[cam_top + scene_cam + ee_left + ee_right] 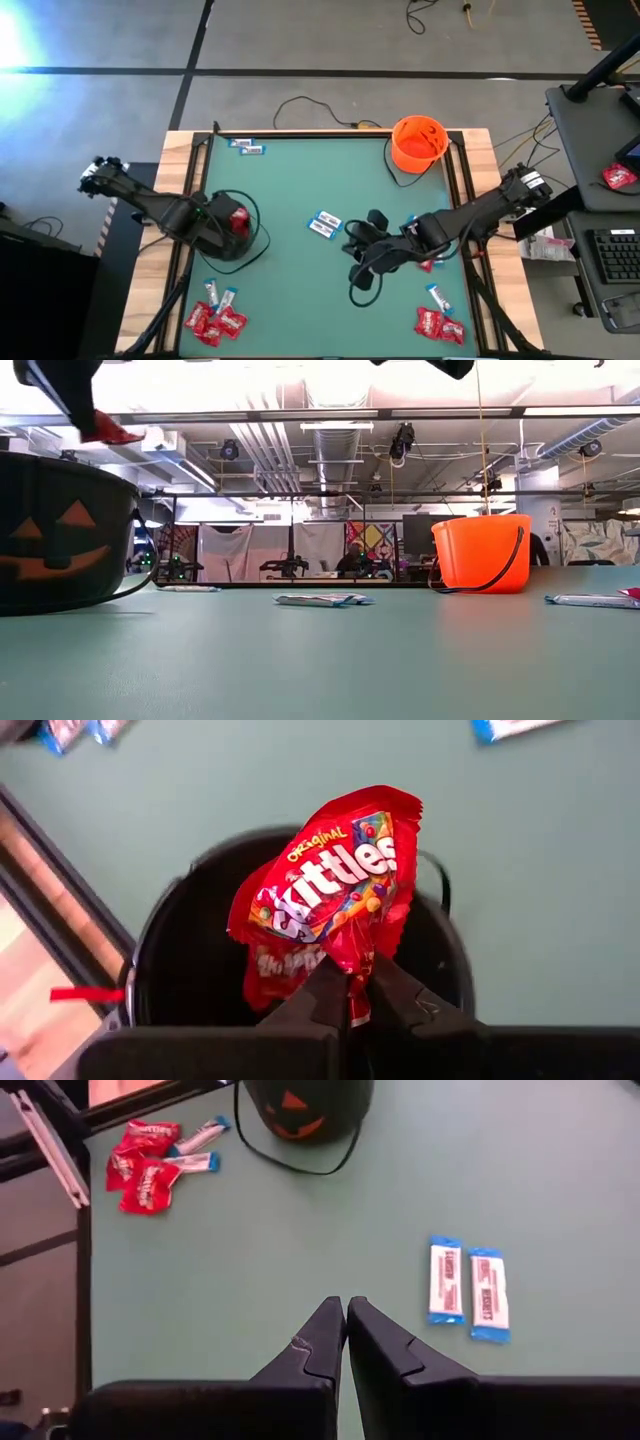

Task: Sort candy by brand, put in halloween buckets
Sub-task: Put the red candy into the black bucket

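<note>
My left gripper [350, 982] is shut on a shiny red candy packet [325, 880], right above the open mouth of the black halloween bucket [190, 960] at the table's left [222, 240]. A second red wrapper [283, 963] shows behind the first. In the low view the packet [115, 432] hangs above the bucket's rim [60, 465]. My right gripper [346, 1312] is shut on nothing, over the middle of the table [353, 240], near two white-and-blue bars [468, 1290]. The orange bucket [418, 143] stands on its base at the far right. My left gripper pinches the red packet between its two fingers by the crimped end [352, 965]. The fingers come slanting down from the table's left side. The packet is lifted clear and sticks out beyond the fingertips over the bucket's opening. Whether the second wrapper is also in the pinch, I cannot tell.
Red packets and white-and-blue bars lie in heaps at the near left [215, 318] and near right [438, 322]. Two bars [246, 147] lie at the far left edge. A red packet [430, 263] lies under my right arm. A dark cable [362, 285] loops on the floor beyond the table.
</note>
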You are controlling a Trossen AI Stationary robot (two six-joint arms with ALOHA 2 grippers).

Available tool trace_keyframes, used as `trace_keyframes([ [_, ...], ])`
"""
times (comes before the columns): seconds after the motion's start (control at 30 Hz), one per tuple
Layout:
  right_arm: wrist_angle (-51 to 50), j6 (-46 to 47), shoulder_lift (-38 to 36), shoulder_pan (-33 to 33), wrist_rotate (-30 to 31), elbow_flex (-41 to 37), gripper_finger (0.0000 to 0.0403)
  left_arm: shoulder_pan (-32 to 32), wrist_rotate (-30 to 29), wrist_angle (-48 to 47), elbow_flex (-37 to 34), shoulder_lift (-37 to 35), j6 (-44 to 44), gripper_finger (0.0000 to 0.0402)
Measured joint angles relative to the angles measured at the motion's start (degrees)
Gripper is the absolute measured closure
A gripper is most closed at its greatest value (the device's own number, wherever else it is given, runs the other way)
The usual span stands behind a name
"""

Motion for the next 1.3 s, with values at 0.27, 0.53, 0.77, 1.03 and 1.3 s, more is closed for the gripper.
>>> trace_keyframes([
  [0.27, 0.4, 1.0, 0.0, -0.3, 3.0, 0.0, 0.0390, 0.2, 7.4, 0.9, -11.7, 0.1, -0.9, 0.0401],
  [0.53, 1.2, 3.6, 0.0, -0.2, 2.9, 0.0, 0.0390, 6.9, 11.9, 10.3, -20.8, -0.3, 6.4, 0.0402],
  [0.77, 5.3, 2.8, 0.0, 0.1, 1.3, 0.0, 0.0390, 10.1, 11.3, 11.6, -21.2, -0.4, 11.7, 0.0379],
  [1.03, 4.9, 4.4, 0.5, 0.8, 2.4, -0.5, 0.0390, 10.1, 14.2, 11.7, -20.8, -1.2, 14.6, 0.0272],
  [1.3, -15.9, 23.3, 1.1, -1.7, 1.3, -0.9, 0.0390, 8.7, 14.4, 8.1, -11.9, -4.9, 16.3, 0.0160],
])
